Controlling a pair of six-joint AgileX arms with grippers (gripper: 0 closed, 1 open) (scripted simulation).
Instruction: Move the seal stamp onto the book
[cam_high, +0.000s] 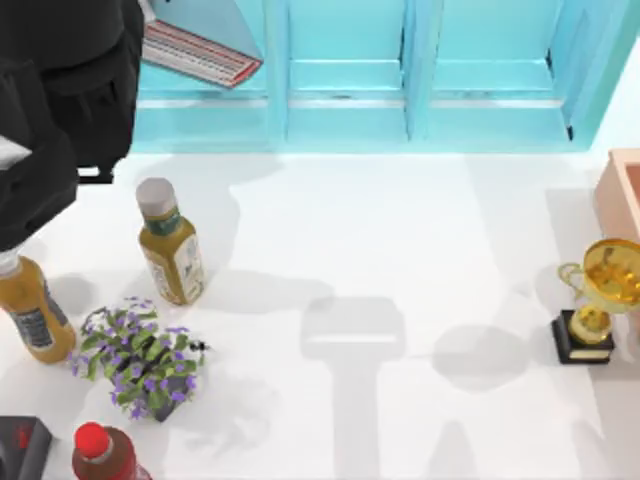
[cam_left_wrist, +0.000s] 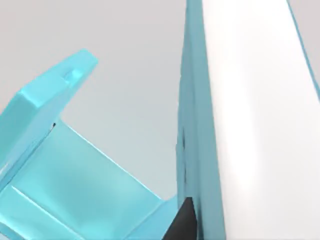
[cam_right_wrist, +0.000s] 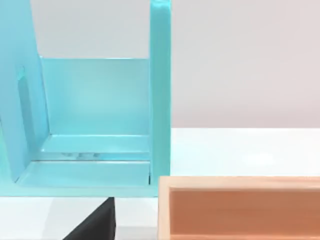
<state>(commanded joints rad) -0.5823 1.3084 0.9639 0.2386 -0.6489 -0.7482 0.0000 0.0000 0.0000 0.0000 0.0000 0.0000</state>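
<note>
The book (cam_high: 195, 45) is teal with a red-and-white striped label. It is held tilted in the air by the left bay of the shelf, partly under my left arm (cam_high: 60, 100). In the left wrist view the book (cam_left_wrist: 250, 110) is very close, its white page edges and teal cover running right up to my left gripper (cam_left_wrist: 184, 222), which looks shut on it. One dark finger (cam_left_wrist: 181, 220) presses against the cover. The seal stamp is out of view. A dark part of my right gripper (cam_right_wrist: 97, 227) sits near the shelf and a peach box.
A teal shelf unit (cam_high: 400, 70) spans the back. Two yellow bottles (cam_high: 172, 243) (cam_high: 30, 305), a purple-flowered plant (cam_high: 140, 360) and a red-capped bottle (cam_high: 105, 455) crowd the left. At the right stand a gold trophy (cam_high: 595, 300) and a peach box (cam_high: 622, 190).
</note>
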